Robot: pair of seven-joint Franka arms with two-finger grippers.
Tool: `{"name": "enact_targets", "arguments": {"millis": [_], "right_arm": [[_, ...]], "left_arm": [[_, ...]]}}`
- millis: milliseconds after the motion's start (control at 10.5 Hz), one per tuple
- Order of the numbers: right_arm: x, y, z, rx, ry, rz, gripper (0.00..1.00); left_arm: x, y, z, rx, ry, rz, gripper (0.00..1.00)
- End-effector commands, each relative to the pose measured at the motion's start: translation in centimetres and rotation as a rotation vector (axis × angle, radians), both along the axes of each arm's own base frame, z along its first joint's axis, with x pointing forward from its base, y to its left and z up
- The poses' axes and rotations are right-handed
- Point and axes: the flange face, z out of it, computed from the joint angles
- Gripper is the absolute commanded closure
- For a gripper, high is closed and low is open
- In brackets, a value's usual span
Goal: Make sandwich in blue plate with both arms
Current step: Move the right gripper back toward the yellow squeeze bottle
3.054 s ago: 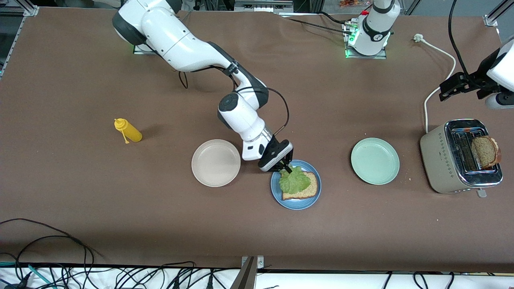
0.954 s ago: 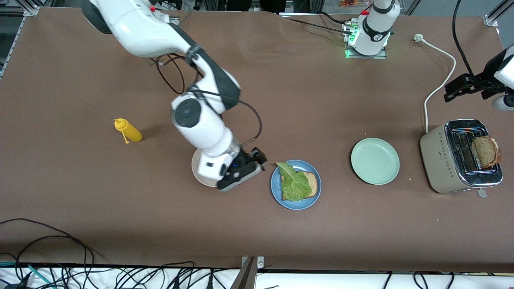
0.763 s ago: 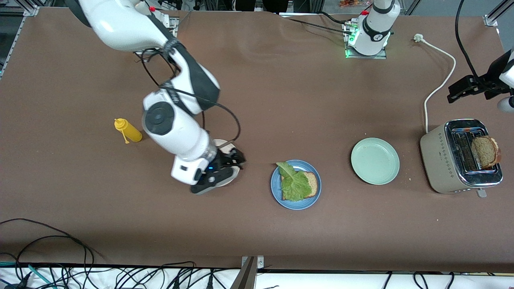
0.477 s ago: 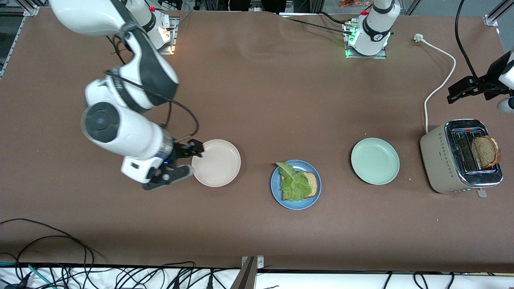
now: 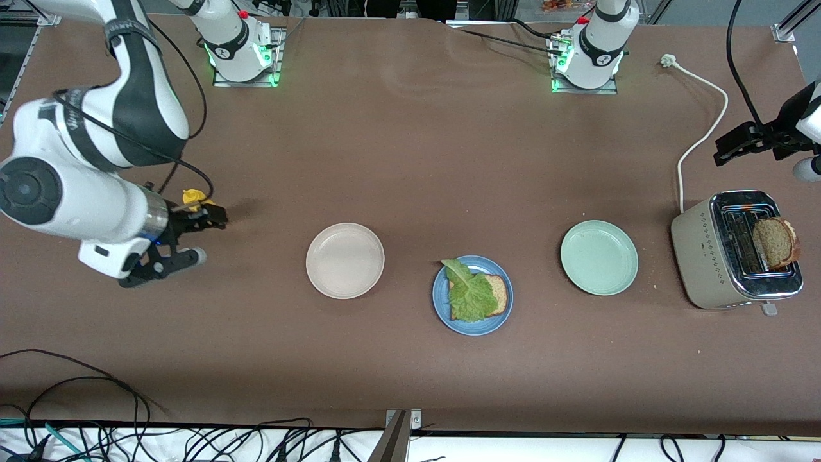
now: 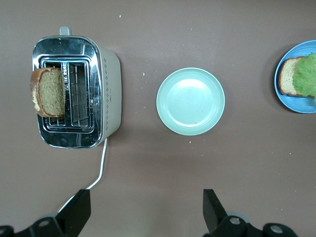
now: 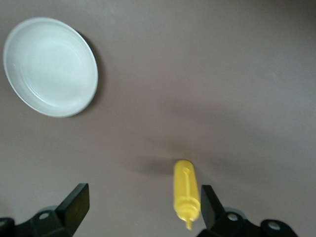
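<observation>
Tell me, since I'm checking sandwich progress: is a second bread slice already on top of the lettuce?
No, the lettuce lies uncovered on one bread slice in the blue plate; the other slice sits in the toaster.

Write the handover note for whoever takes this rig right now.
Right claw: open, empty, over the table by the yellow squeeze bottle.
Left claw: open, empty, over the table beside the beige toaster.
Done: one tan bread slice lies on the round blue plate, ruffled green lettuce leaf on it.
Left: the second bread slice still sits in the toaster; it goes on the lettuce.
</observation>
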Motion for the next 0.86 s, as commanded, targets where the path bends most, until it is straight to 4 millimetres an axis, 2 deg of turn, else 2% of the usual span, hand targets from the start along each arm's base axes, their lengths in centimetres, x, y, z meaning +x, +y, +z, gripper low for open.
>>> {"name": "enact_targets", "arguments": {"millis": [0, 191, 286, 573, 763], "right_arm": [[-6.5, -4.8, -0.6, 0.009, -0.04, 0.096, 0.0], [-8.6, -8.4, -2.2, 0.079, -0.054, 0.158, 0.0], [-9.1, -10.8, -3.2, 0.159, -0.049, 0.182, 0.0], [-9.7, -17.6, -6.2, 0.435, -0.11, 0.335, 0.0], [-10.1, -20.9, -8.9, 0.57, -0.175, 0.455, 0.01]], "left_arm": [[0.3, -0.1, 0.7, 0.013, -0.004, 0.003, 0.0], [0.2, -0.1, 0.8, 0.012, -0.005, 0.006, 0.0], [0.2, -0.2, 0.8, 0.013, -0.007, 0.004, 0.0], [0.2, -0.3, 0.8, 0.013, -0.007, 0.003, 0.0], [0.2, -0.2, 0.8, 0.013, -0.007, 0.004, 0.0]]}}
